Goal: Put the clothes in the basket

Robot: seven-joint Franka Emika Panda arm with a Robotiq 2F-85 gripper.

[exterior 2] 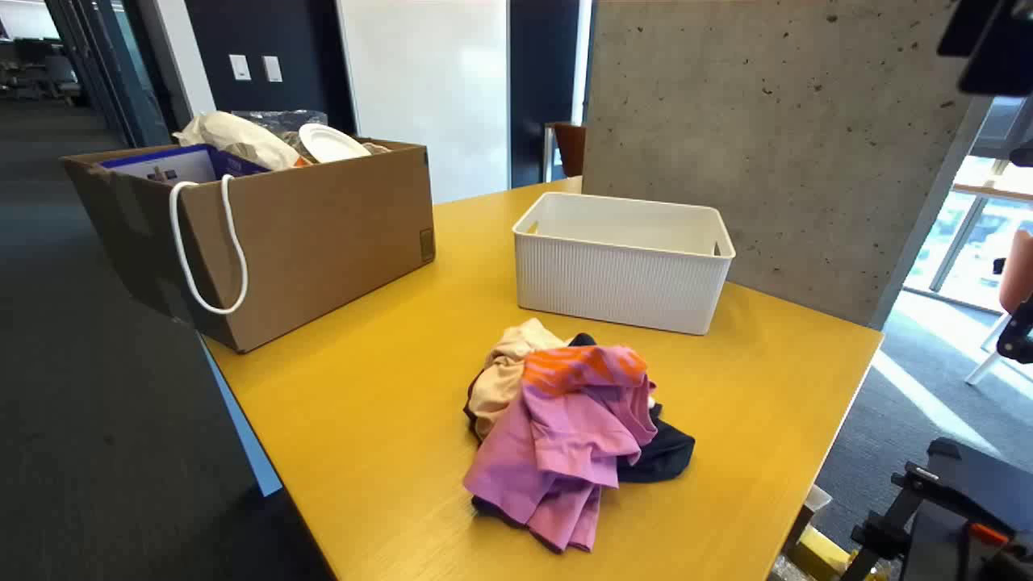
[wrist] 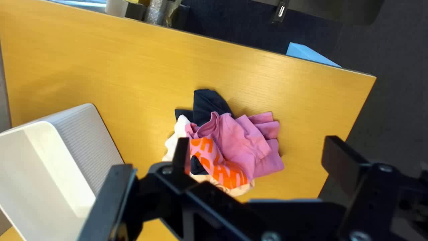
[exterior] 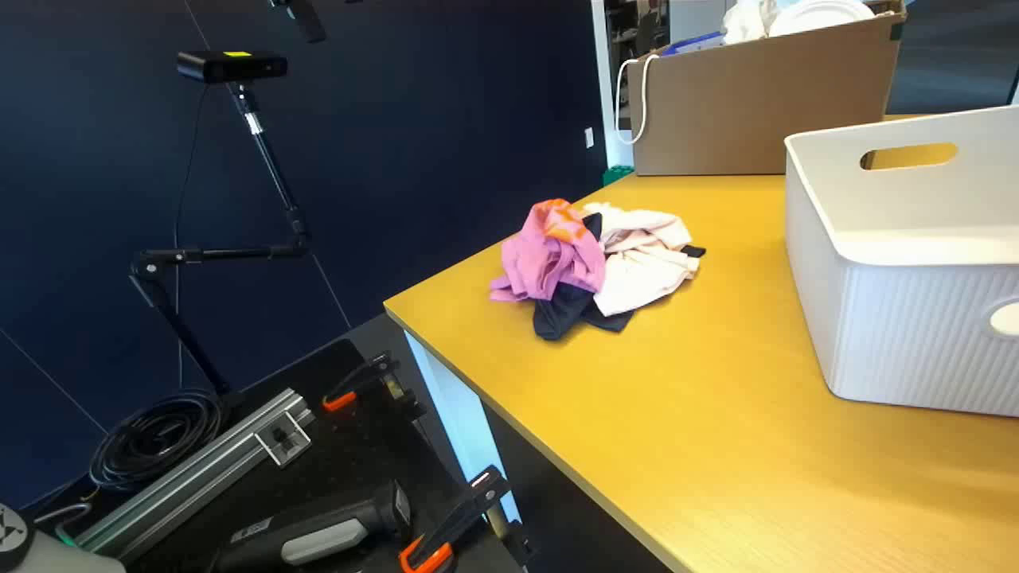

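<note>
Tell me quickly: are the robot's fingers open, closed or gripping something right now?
Gripper: open, its fingers spread wide apart and holding nothing; the clothes lie on the table.

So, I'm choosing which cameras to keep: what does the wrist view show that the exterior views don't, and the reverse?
Only the wrist view clearly shows the open gripper; dark parts at the exterior views' top edges are too cut off to name. Only the exterior views show the rope handle on the cardboard box. All views share the pink shirt, dark cloth and pale cloth piled on the table near the basket.
</note>
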